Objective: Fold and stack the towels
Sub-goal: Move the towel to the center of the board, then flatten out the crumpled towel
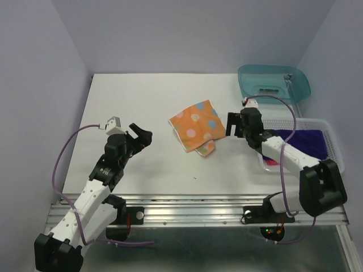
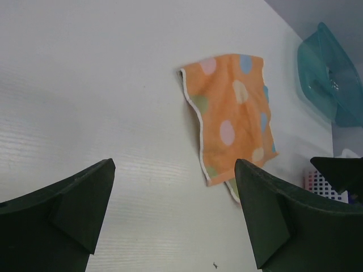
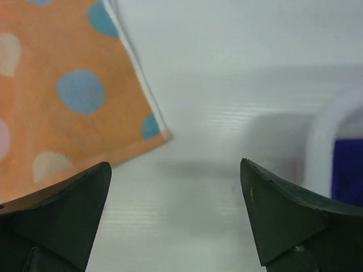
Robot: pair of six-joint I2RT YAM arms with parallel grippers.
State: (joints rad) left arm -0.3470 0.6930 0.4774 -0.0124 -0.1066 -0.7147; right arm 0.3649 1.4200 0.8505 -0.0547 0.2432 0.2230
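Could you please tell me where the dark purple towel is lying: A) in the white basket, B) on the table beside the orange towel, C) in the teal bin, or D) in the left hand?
A: the dark purple towel lies inside the white basket on the right.

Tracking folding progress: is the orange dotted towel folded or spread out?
Spread out. The orange dotted towel lies loosely on the table, and a second layer's edge peeks out beneath its near corner.
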